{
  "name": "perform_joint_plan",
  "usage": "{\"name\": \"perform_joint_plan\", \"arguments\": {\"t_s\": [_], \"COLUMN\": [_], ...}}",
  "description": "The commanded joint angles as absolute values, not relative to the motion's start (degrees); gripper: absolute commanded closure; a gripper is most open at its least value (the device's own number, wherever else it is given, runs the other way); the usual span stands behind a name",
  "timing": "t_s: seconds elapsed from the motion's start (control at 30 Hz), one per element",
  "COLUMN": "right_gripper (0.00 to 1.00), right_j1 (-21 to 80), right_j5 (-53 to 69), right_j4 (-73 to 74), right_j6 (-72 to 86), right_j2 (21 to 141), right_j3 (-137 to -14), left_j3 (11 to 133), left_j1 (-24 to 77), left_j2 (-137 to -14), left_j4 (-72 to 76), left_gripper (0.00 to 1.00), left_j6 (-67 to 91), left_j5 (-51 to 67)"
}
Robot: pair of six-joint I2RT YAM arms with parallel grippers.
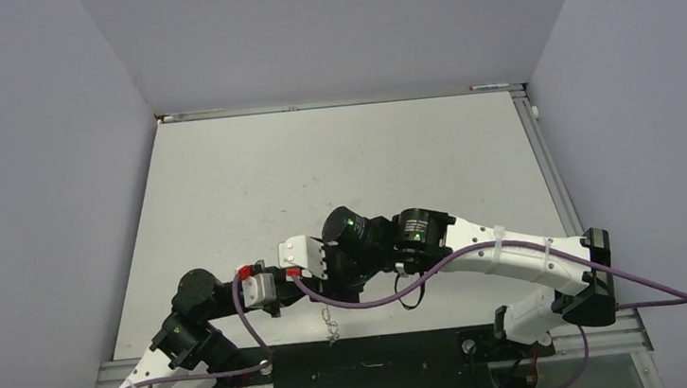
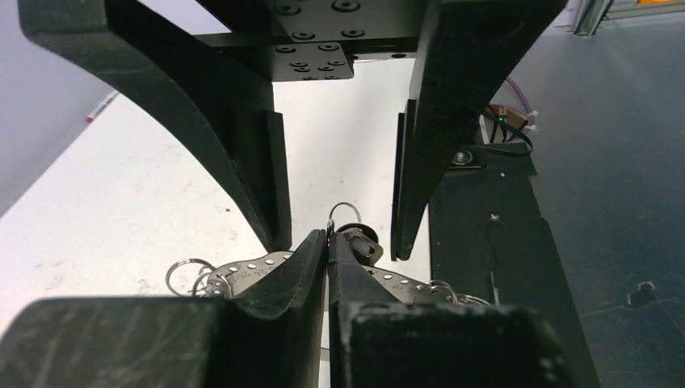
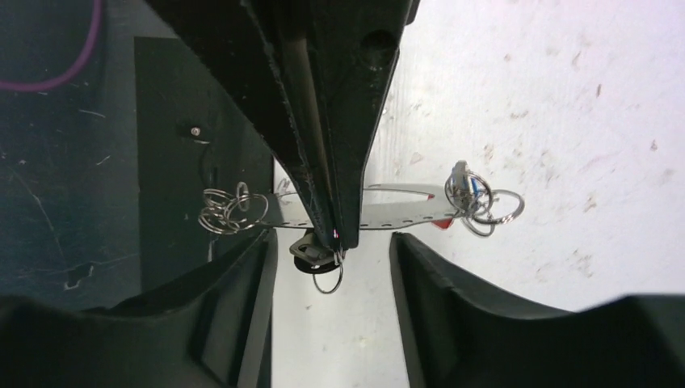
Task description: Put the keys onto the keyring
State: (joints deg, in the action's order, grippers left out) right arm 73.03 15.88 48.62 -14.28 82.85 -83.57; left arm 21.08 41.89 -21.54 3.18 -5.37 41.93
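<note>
A silver band is what the left jaws have hold of. They are pressed fully together, low in the middle of the left wrist view, on the middle of the band, beside the black key (image 3: 309,253), and their tips hide the exact contact. The right jaws stand open on either side of that pinch, touching nothing we can see.

In that pinch is the keyring (image 3: 396,212), which we read as the silver band with a row of holes. It carries a bunch of loops (image 3: 230,210) toward the left of the right wrist view, and the blue key (image 3: 478,187) and red key (image 3: 443,221) toward the right. It hangs over the near edge of the bench (image 3: 565,121), one end over the dark plate (image 3: 178,121). It is plainly lifted.

We judge the grip to be the weak point. A flat band held near the tips could pivot or slip, and the black key would swing or drop. The right jaws sit close to the left ones, so a crooked retreat could knock them. A tug might also pull the band from the left jaws or snag the loops.
</note>
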Motion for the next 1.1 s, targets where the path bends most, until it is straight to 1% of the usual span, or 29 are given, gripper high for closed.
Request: {"name": "perform_joint_plan", "arguments": {"t_s": [0.0, 0.07, 0.13, 0.27, 0.4, 0.5, 0.6, 0.7, 0.83, 0.93, 1.07], "right_gripper": [0.43, 0.41, 0.38, 0.33, 0.32, 0.39, 0.40, 0.42, 0.47, 0.48, 0.47], "right_j1": [72.17, 70.72, 67.99, 60.61, 55.68, 54.43, 54.38, 54.40, 54.66, 54.92, 55.22], "right_j5": [14.39, 13.00, 13.36, 20.15, 27.43, 31.14, 34.64, 34.16, 25.55, 21.43, 21.53], "right_j4": [40.55, 35.10, 25.47, 10.30, 7.72, 2.16, -6.25, -6.66, -3.00, -2.93, -4.70], "right_j6": [-13.50, -11.75, -8.81, -0.74, 6.06, 14.01, 20.87, 21.66, 20.61, 21.27, 22.24], "right_j2": [77.06, 73.20, 68.01, 59.53, 61.15, 63.09, 63.45, 64.16, 65.04, 65.04, 65.44], "right_j3": [-82.98, -81.29, -78.24, -70.58, -69.55, -67.53, -64.29, -63.73, -63.57, -61.94, -59.97], "left_j3": [24.09, 23.79, 23.45, 22.71, 21.72, 21.98, 22.53, 22.67, 22.35, 22.13, 20.06], "left_j1": [40.96, 40.18, 39.43, 38.87, 38.76, 38.64, 38.26, 37.90, 37.79, 37.71, 37.71], "left_j2": [-18.90, -17.99, -17.05, -15.55, -13.48, -12.86, -12.57, -11.87, -10.50, -10.01, -7.41], "left_j4": [6.09, 6.95, 8.25, 10.11, 11.47, 11.35, 9.99, 9.12, 8.96, 8.96, 12.19], "left_gripper": [1.00, 1.00, 1.00, 1.00, 1.00, 1.00, 1.00, 1.00, 1.00, 1.00, 1.00], "left_j6": [-6.11, -5.56, -5.05, -5.43, -5.58, -5.24, -5.28, -5.62, -5.45, -5.78, -6.15], "left_j5": [38.79, 38.42, 38.32, 38.70, 37.59, 36.90, 34.56, 32.25, 28.50, 27.61, 27.95]}}
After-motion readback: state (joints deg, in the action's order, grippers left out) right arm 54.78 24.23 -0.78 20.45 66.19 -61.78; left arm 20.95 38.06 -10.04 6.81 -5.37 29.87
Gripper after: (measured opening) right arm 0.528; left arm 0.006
